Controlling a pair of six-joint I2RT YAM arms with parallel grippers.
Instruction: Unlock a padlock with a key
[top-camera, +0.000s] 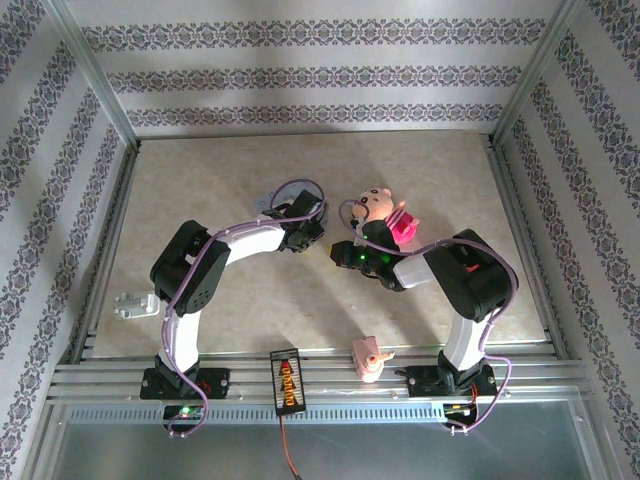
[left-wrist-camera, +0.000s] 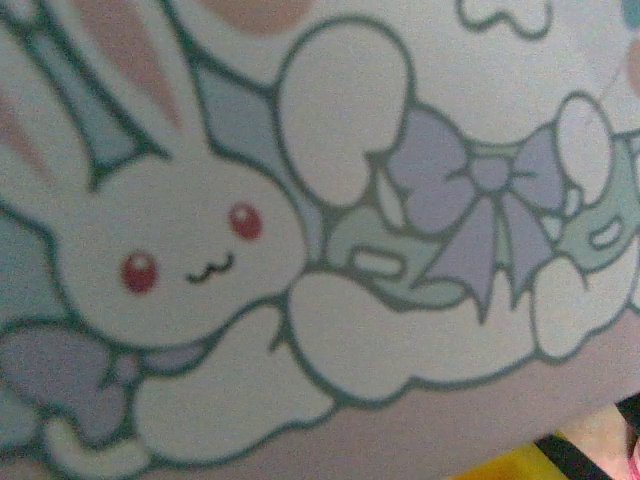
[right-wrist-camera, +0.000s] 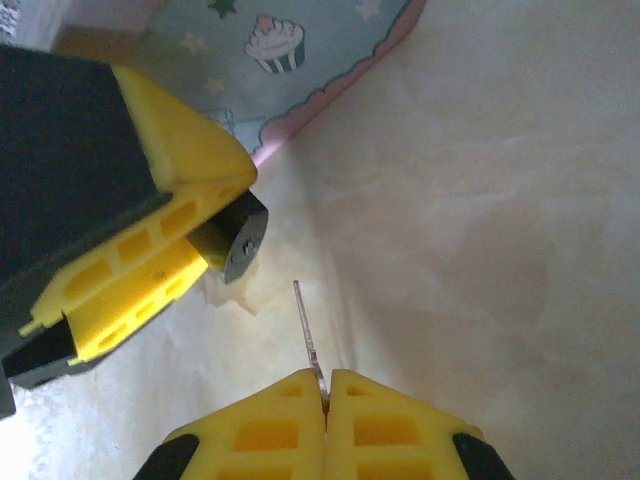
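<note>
In the right wrist view my right gripper (right-wrist-camera: 327, 378) is shut on a thin silvery key (right-wrist-camera: 305, 320), whose blade points up and away from the fingertips. Up and to the left, my left gripper (right-wrist-camera: 220, 222) holds the small dark padlock (right-wrist-camera: 238, 243) between its yellow fingers (right-wrist-camera: 150, 150). The padlock's grey end face is turned toward the key, a short gap away. From above, the left gripper (top-camera: 312, 232) and right gripper (top-camera: 340, 255) meet tip to tip at mid-table. The left wrist view looks closely at the pale blue tin's (left-wrist-camera: 300, 200) bunny print.
The pale blue tin (right-wrist-camera: 290, 50) lies just behind the left gripper. A pink doll (top-camera: 378, 208) with a magenta part (top-camera: 403, 230) sits right behind the right gripper. A small peach figure (top-camera: 367, 357) stands at the near rail. A white object (top-camera: 135, 303) lies at the table's left edge.
</note>
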